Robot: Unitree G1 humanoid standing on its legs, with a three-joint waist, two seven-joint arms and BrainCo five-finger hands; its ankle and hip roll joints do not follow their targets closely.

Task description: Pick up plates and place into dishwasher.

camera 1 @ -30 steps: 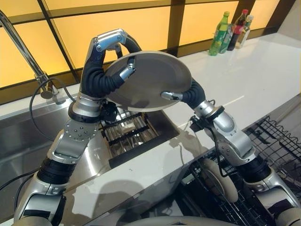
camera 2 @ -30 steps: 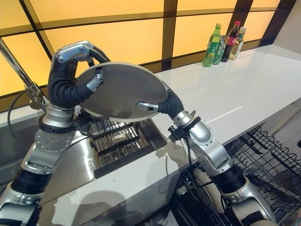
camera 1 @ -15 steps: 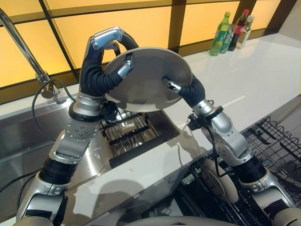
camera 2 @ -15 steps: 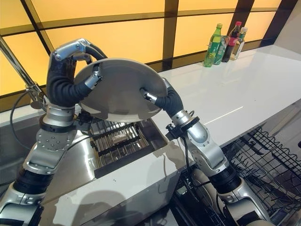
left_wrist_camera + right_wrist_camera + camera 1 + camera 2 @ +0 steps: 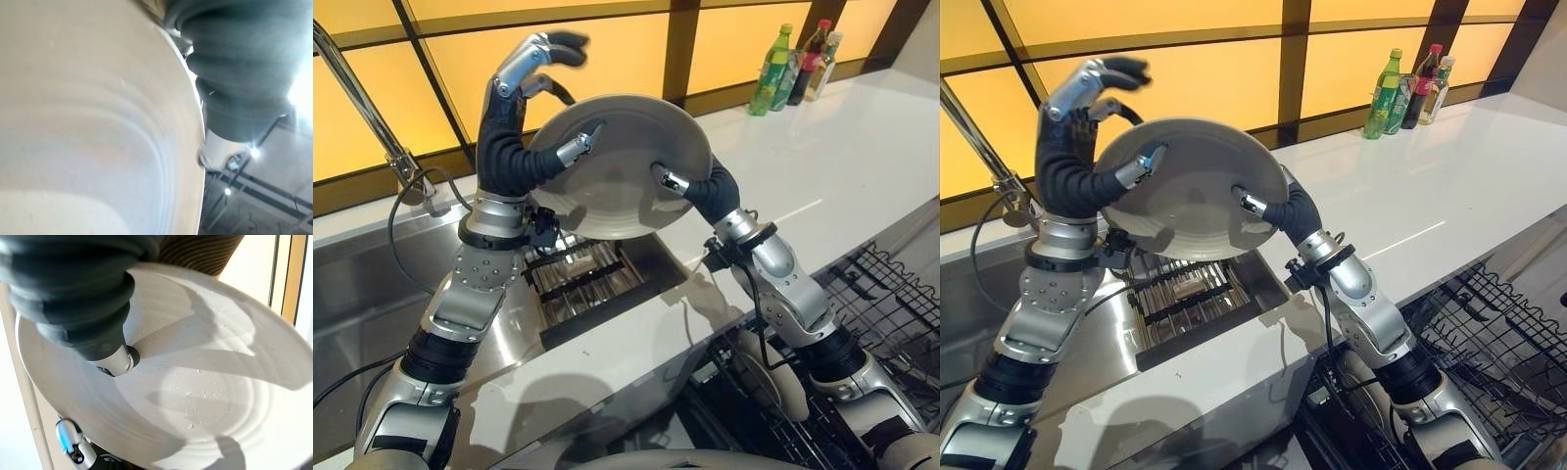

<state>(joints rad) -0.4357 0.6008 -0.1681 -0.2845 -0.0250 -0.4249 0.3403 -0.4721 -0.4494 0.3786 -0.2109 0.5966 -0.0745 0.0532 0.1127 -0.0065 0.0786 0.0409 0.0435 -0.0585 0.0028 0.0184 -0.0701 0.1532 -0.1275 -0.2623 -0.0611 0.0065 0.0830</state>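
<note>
Lifted above the sink (image 5: 372,284), the grey plate (image 5: 622,166) is pinched by the right hand (image 5: 690,186). The left hand (image 5: 524,69) is spread wide, thumb on the rim. Racking in the dishwasher basket (image 5: 891,294) is judged outstanding.

No text, label or number can be read on anything here.

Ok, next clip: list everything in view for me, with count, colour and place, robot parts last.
plates: two, grey-white, one held up tilted above the sink, one in the dishwasher rack.
sink: one, steel, at the robot's left, in the counter.
rack: one, steel, in the basin under the plate.
tap: one, steel, behind the sink.
bottles: three, green, dark and pale, at the counter's far end.
counter: one, white.
dishwasher rack: one, black wire, at the lower right.
left hand: fingers spread above the plate's rim, thumb on it.
right hand: thumb pinching the plate.
</note>
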